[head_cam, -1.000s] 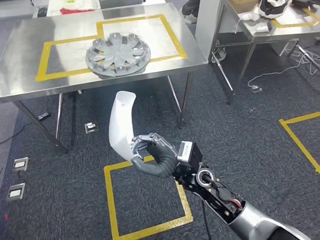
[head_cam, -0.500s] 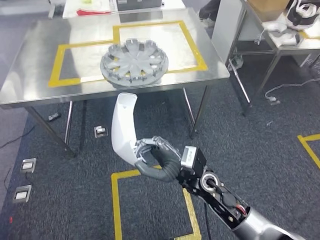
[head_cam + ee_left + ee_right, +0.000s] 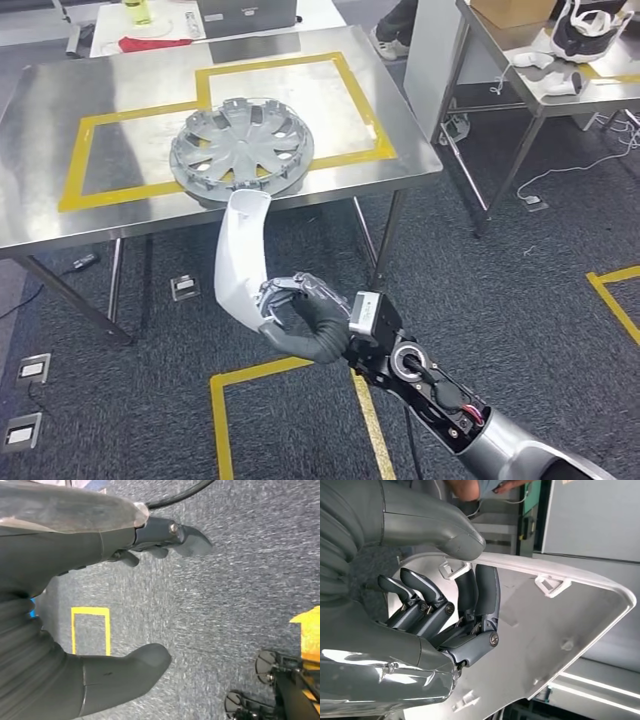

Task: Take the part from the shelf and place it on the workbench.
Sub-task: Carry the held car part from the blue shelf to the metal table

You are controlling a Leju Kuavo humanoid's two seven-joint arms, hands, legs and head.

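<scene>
The right robot hand [image 3: 302, 318] is clamped on the white part [image 3: 238, 255], a curved plastic panel held upright in the air above the grey carpet [image 3: 490, 270], with its upper end at about 11 o'clock from the hand. In the right wrist view the thumb lies along the panel's rim while the dark fingers [image 3: 482, 587] press against its inner face, beside small moulded clips. The panel's top edge lies level with the near edge of the steel surface [image 3: 45, 190] in the head view, not resting on it. On that surface, inside yellow tape lines, lies a grey wheel cover [image 3: 241, 150], at 12 o'clock from the panel. The left robot hand [image 3: 124, 610] hangs over the carpet with its thumb and fingers apart, holding nothing. A second steel table [image 3: 596, 85] stands at 2 o'clock, carrying white items.
</scene>
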